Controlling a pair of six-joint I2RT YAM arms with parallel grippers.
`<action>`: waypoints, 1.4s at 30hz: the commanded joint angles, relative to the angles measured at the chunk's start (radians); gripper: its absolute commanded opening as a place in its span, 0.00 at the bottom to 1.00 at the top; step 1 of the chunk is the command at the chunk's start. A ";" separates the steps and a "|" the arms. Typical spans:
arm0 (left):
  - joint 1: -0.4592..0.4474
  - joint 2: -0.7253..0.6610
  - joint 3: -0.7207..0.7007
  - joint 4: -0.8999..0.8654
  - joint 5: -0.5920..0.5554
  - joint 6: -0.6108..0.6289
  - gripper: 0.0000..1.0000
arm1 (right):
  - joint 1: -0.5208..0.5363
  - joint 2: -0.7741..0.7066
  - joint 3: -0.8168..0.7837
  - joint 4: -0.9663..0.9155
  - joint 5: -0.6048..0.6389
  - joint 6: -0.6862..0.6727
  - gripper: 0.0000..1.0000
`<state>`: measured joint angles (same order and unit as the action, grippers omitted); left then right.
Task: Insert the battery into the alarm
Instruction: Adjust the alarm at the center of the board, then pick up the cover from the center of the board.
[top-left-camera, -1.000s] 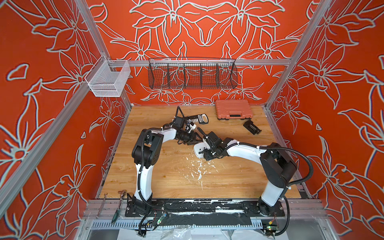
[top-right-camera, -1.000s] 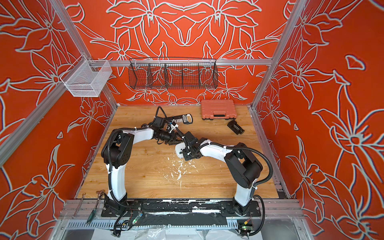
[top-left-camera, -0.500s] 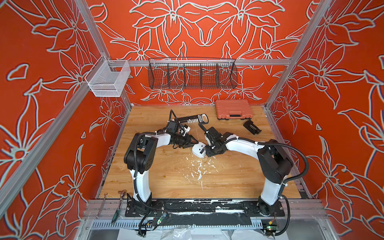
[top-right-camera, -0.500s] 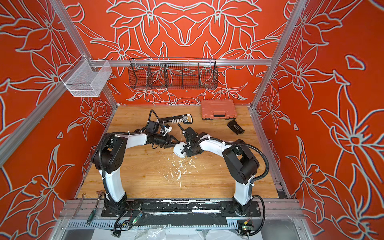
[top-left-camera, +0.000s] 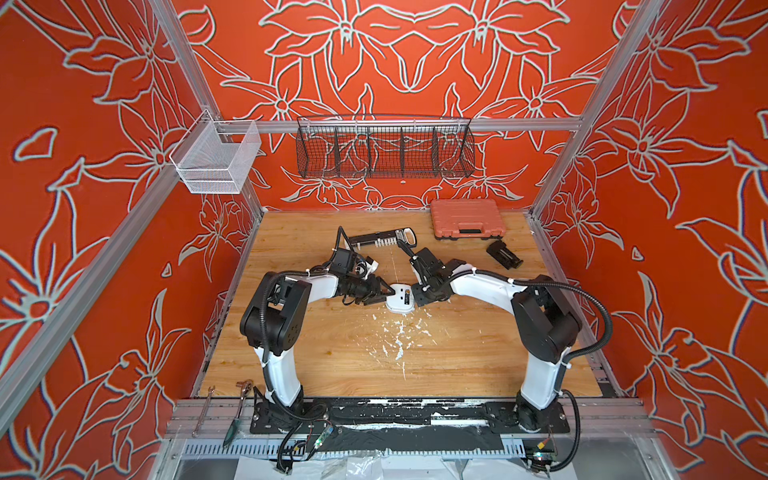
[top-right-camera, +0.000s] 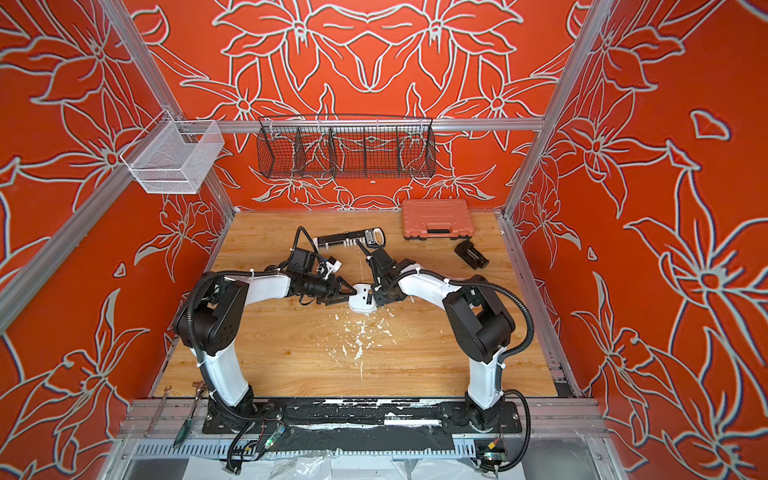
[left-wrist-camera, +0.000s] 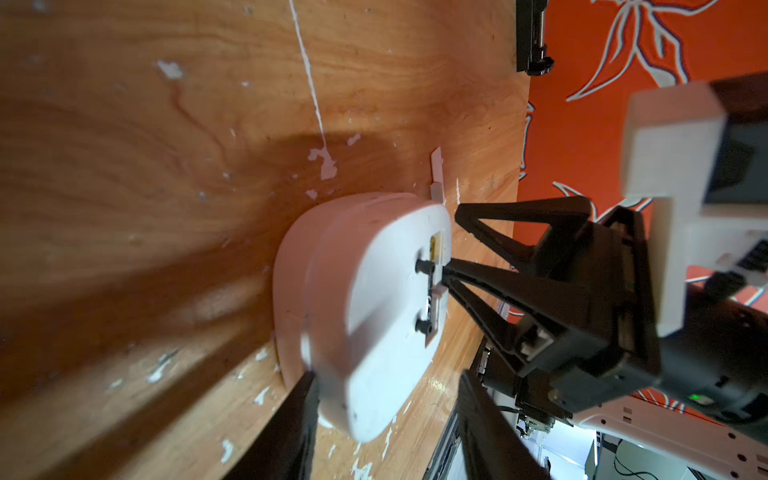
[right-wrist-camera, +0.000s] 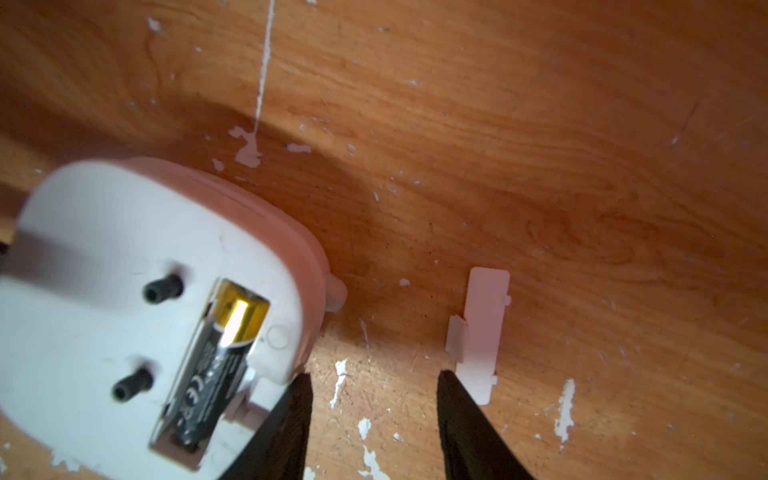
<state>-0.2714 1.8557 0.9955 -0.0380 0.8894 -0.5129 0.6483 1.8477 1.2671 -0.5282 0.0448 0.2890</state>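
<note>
The alarm (top-left-camera: 400, 297) lies face down on the table (top-left-camera: 332, 357) with its white back up. In both top views it has one hand at each side (top-right-camera: 362, 299). The battery (right-wrist-camera: 220, 357) sits in the slot in the alarm's back, gold end toward the alarm's rim. Two black knobs (right-wrist-camera: 162, 289) stand just beside the slot. The slot is uncovered: a small white cover (right-wrist-camera: 482, 332) lies flat on the table near the alarm, apart from it, on the right arm's side.

The left hand (top-left-camera: 385, 293) is spread, and the alarm's near end lies between its fingers (left-wrist-camera: 286, 436). One finger is against the alarm's rim and the other stands clear of its back; I cannot tell whether it presses. The right hand (right-wrist-camera: 374, 376) is also spread and grips nothing. One of its fingertips is at the alarm's edge by the slot, the other by the cover's end.

A long black-and-white tool (top-left-camera: 382, 240) lies behind the alarm. An orange case (top-left-camera: 467, 218) lies further behind and to the alarm's right. A black block (top-left-camera: 503, 254) sits to the alarm's right, well apart. White flecks (top-left-camera: 397, 340) mark the table just in front of the alarm.
</note>
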 joint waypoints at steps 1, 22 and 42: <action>-0.011 -0.056 0.007 -0.059 -0.033 0.033 0.52 | 0.003 -0.075 0.023 -0.047 0.053 -0.048 0.47; -0.009 -0.111 0.049 -0.129 -0.113 0.060 0.51 | -0.098 0.116 0.162 -0.165 -0.064 0.025 0.31; -0.009 -0.098 0.054 -0.124 -0.121 0.051 0.51 | -0.124 0.159 0.156 -0.178 -0.094 0.044 0.20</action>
<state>-0.2806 1.7721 1.0344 -0.1493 0.7677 -0.4683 0.5343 2.0029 1.4151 -0.6785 -0.0425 0.3222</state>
